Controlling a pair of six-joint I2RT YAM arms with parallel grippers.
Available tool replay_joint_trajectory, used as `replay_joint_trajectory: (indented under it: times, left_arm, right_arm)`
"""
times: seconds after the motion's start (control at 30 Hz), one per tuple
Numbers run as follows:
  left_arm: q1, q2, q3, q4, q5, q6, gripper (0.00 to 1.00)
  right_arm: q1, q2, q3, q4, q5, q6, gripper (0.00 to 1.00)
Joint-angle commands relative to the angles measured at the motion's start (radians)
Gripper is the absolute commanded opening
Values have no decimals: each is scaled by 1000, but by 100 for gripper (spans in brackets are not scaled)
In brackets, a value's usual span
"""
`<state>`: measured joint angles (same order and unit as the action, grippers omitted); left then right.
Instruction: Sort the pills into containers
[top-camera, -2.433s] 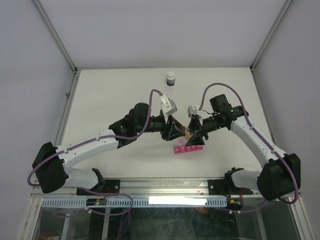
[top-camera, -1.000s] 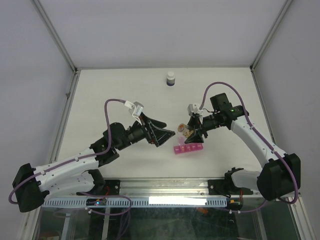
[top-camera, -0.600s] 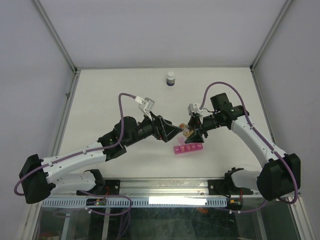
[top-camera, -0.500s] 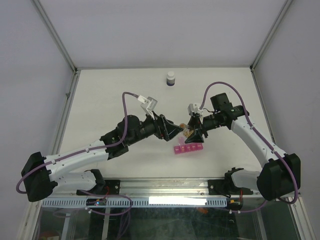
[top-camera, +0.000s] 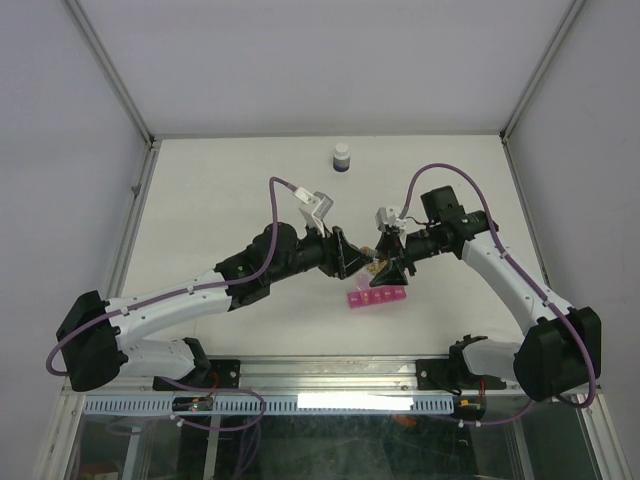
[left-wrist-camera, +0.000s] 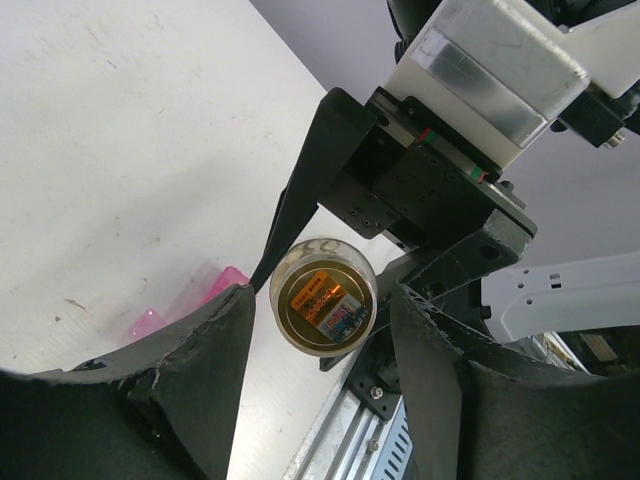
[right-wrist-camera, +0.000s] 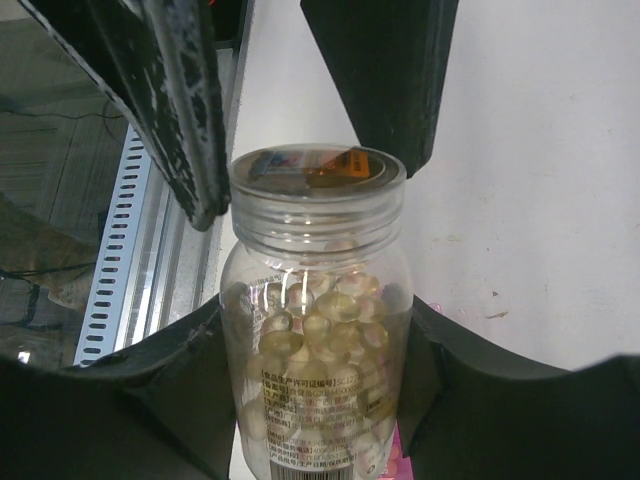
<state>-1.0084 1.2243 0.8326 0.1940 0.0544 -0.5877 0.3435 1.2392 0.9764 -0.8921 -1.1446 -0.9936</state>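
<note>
My right gripper is shut on a small clear bottle, gripping its body on both sides and holding it above the table. The yellow pills fill the bottle, and its neck has a clear screw cap on. My left gripper has come up to the bottle's top end. Its two fingers stand on either side of the neck with a narrow gap on each side. The pink containers lie on the table just below the bottle, and a corner of them shows in the left wrist view.
A dark bottle with a white cap stands at the back of the white table. The metal rail of the table's near edge runs under both arms. Grey walls close in the left, right and back sides.
The left arm has drawn back a little from the held bottle and returned to it. Its jaws have widened around the bottle's neck. The right arm and the bottle have stayed still.
</note>
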Motion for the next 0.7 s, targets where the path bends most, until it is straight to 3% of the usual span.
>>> replay_joint_trajectory:
  times: [0.0, 0.13, 0.23, 0.37, 0.4, 0.43, 0.5, 0.67]
  left_arm:
    - [-9, 9, 58, 6, 63, 11, 54]
    - [-9, 26, 68, -2, 99, 19, 48]
    - [-9, 36, 75, -11, 129, 40, 37]
    - [-9, 35, 74, -24, 198, 161, 30]
    - [-9, 34, 69, -24, 234, 222, 29]
    - [-7, 37, 56, -30, 363, 398, 29]
    - [-6, 47, 47, -61, 498, 599, 30]
    - [32, 73, 61, -142, 657, 949, 31]
  right_arm:
    - [-6, -6, 44, 18, -33, -16, 0]
    - [-6, -7, 44, 16, -34, -16, 0]
    - [-5, -8, 44, 16, -35, -16, 0]
    - [-5, -8, 44, 15, -38, -17, 0]
    - [-5, -8, 44, 15, -40, -17, 0]
    - [-6, -10, 46, 13, -42, -19, 0]
    - [-6, -13, 45, 12, -43, -19, 0]
    - [-6, -16, 46, 10, -45, -19, 0]
